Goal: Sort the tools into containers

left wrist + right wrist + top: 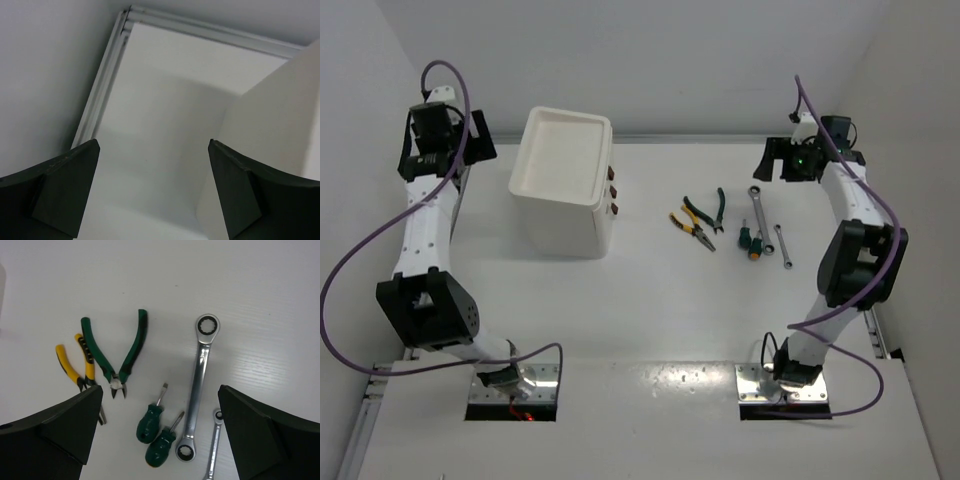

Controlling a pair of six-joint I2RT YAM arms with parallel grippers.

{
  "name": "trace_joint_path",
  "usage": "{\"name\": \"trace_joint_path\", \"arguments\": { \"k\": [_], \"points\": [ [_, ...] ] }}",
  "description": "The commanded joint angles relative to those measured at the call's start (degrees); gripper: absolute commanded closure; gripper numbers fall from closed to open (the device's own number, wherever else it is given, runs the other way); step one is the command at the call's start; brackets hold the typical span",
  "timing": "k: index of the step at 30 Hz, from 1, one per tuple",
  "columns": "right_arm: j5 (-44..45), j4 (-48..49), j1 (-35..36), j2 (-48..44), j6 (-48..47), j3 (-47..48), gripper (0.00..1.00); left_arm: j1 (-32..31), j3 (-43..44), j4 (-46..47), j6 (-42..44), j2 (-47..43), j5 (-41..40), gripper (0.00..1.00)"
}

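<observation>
White arm links (420, 228), black joints (428, 310), looping purple cables (447, 64), dark wedge-shaped claw fingers (65, 432).

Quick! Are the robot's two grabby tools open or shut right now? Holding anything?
Left tool: open, holding nothing.
Right tool: open, holding nothing.

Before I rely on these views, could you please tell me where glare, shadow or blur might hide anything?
Top external: glare on the near part of the table. Left wrist: slightly soft, the drawer unit shading the table beside it. Right wrist: even light, the long wrench sharp, the fingers dark.
</observation>
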Motion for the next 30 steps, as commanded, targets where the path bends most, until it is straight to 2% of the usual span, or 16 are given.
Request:
{"name": "trace_joint_path", "arguments": {
  "k": [1, 4, 6, 7, 8, 9, 13, 15, 16, 19, 24, 28, 29, 30],
  "points": [
    [-5.20, 0.33, 1.28, -0.67, -1.41, 2.58, 0.01, -3.31, 7.57, 5.60, 4.97, -4.19, 9.19, 0.03],
    [-7.14, -0.20, 1.90, -0.67, -1.41, 3.19, 0.01, -9.20, 19.24, 0.09, 7.96, -0.15, 10.24, 0.05],
    [-8.63, -1.07, 2.60, -0.67, -2.02, 3.89, 0.01, -11.84, 21.56, -1.95, 9.89, 1.61, 11.47, 0.06],
    [-9.16, -1.08, 3.13, -0.14, -2.55, 4.42, 0.01, -14.46, 21.57, -2.48, 11.47, 2.14, 11.48, 0.11],
    [-9.17, -1.08, 3.13, -0.14, -2.55, 4.95, 0.01, -15.71, 21.57, -3.01, 12.27, 2.66, 12.09, 0.17],
    [-9.69, -1.08, 3.74, -0.14, -2.55, 4.95, 0.01, -18.24, 20.78, -3.01, 13.49, 2.67, 12.10, 0.30],
    [-9.69, -1.08, 5.50, 0.39, -2.55, 4.95, 0.01, -23.17, 18.06, -3.01, 14.03, 3.81, 9.11, 0.65],
    [-9.69, -1.08, 6.20, 0.39, -2.55, 4.95, 0.01, -24.85, 18.05, -3.53, 13.51, 4.60, 7.36, 0.71],
    [-9.69, -1.08, 6.91, 0.39, -2.55, 4.95, 0.01, -26.08, 17.53, -3.54, 13.50, 5.13, 5.26, 0.82],
    [-9.69, -0.47, 8.23, 1.44, -1.50, 6.09, 0.01, -27.14, 16.39, -3.54, 12.80, 7.15, 3.39, 0.99],
    [-11.36, 5.32, 9.99, 2.67, 5.00, 5.57, 0.01, -27.14, 13.32, -1.44, 10.53, 9.69, 3.92, 1.00],
    [-13.03, 5.34, 12.18, 5.30, 6.59, 6.97, 0.01, -26.44, 9.53, 2.35, 9.37, 10.31, 4.45, 1.00],
    [-13.03, 5.34, 12.19, 5.31, 6.59, 7.58, 0.01, -26.44, 9.53, 2.35, 9.37, 10.32, 4.97, 0.94],
    [-13.03, 5.34, 12.80, 5.31, 6.07, 7.59, 0.01, -26.44, 9.00, 2.35, 9.37, 10.32, 4.98, 0.83]
  ]
}}
